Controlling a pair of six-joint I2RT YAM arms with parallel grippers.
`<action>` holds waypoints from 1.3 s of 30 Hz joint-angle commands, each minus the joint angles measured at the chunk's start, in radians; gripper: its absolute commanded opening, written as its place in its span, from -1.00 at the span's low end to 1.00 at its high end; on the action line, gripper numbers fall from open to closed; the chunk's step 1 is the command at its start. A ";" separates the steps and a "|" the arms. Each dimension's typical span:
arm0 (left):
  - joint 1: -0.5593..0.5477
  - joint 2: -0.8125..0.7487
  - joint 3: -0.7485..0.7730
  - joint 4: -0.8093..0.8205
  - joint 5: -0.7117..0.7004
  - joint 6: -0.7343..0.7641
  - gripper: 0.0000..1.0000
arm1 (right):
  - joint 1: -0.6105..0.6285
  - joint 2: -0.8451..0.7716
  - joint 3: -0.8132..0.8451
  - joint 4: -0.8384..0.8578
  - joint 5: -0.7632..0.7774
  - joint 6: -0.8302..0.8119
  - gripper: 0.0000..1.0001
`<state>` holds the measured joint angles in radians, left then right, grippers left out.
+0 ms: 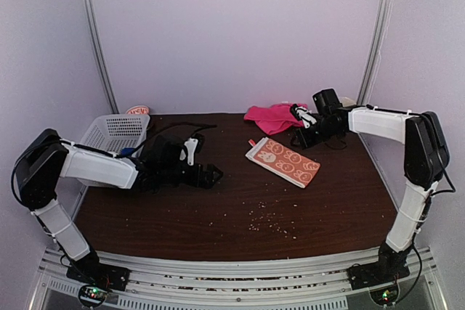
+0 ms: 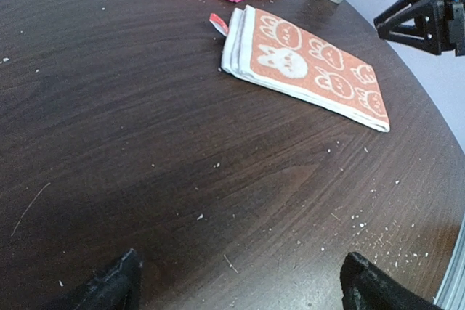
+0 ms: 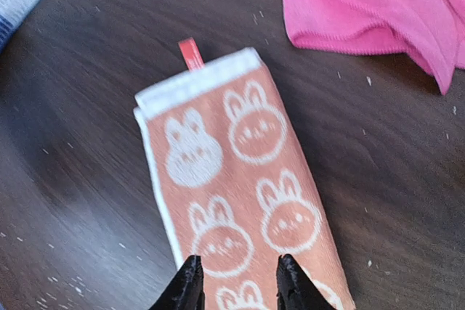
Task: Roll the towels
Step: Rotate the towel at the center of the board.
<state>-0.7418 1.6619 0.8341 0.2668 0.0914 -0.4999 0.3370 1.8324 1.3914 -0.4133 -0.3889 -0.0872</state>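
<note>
Right wrist view: your right end effector (image 3: 240,284) stands narrowly parted, empty.
Left end effector (image 2: 240,284): spread wide, empty.
Orange towel (image 3: 240,179): folded flat on desk (image 3: 73,215).
Pink towel (image 3: 378,5): crumpled.

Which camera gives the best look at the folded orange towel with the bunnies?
The right wrist view: the folded orange bunny-patterned towel fills it, pattern sharp. Left wrist shows it whole, slanted; top view, small.
</note>
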 commanded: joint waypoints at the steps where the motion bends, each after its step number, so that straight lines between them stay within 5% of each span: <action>1: -0.008 -0.041 -0.037 0.054 -0.014 -0.005 0.96 | -0.003 -0.047 -0.115 -0.106 0.266 -0.201 -0.29; 18: -0.033 -0.116 -0.162 0.107 -0.060 -0.033 0.95 | 0.085 -0.015 -0.274 0.006 0.571 -0.288 -0.15; 31: -0.034 -0.144 -0.182 0.110 -0.082 -0.021 0.96 | 0.268 0.060 -0.266 -0.060 0.492 -0.341 -0.15; 39: -0.035 -0.200 -0.189 0.101 -0.104 0.042 0.96 | 0.423 0.145 -0.097 -0.107 0.390 -0.320 -0.14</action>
<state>-0.7723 1.5017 0.6598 0.3286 0.0078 -0.5037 0.6888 1.9095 1.2156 -0.4595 0.1062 -0.4202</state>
